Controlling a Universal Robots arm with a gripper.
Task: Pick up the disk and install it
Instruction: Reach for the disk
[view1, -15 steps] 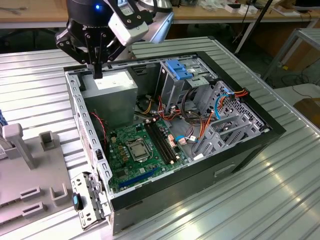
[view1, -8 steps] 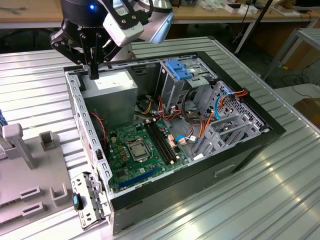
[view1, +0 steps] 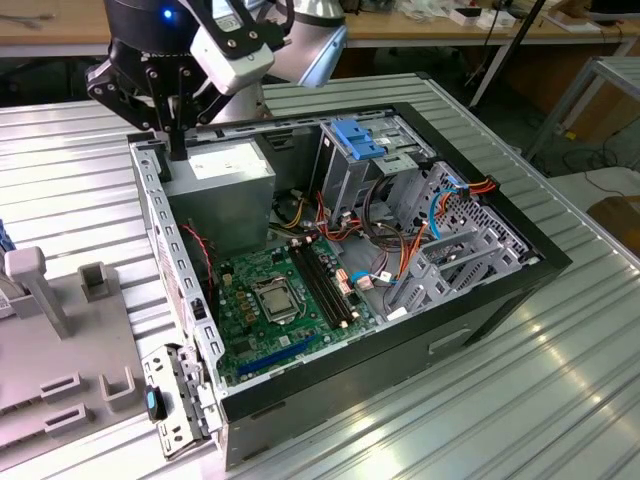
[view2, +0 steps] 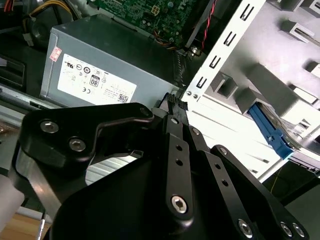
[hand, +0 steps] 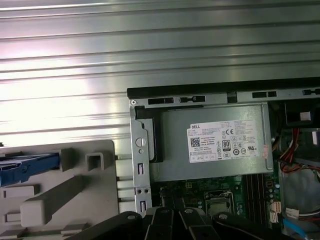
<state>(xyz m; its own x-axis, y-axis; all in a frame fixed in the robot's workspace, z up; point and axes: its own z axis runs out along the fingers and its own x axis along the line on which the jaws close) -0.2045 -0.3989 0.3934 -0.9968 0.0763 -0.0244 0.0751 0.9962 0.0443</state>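
Zero payload: I'm hovering my gripper (view1: 178, 150), jaws together, at the computer case's (view1: 152, 215) corner, while the disk (hand: 27, 167) is sitting on its grey fixture (hand: 102, 195), presented for grabbing.

Exterior view oblique above case (view1: 420, 350); both wrist views share power supply (hand: 215, 145).

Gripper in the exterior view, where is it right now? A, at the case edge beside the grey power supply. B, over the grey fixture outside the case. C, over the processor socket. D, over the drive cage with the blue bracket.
A: in the exterior view the gripper hangs at the case rim, right next to the grey power supply.
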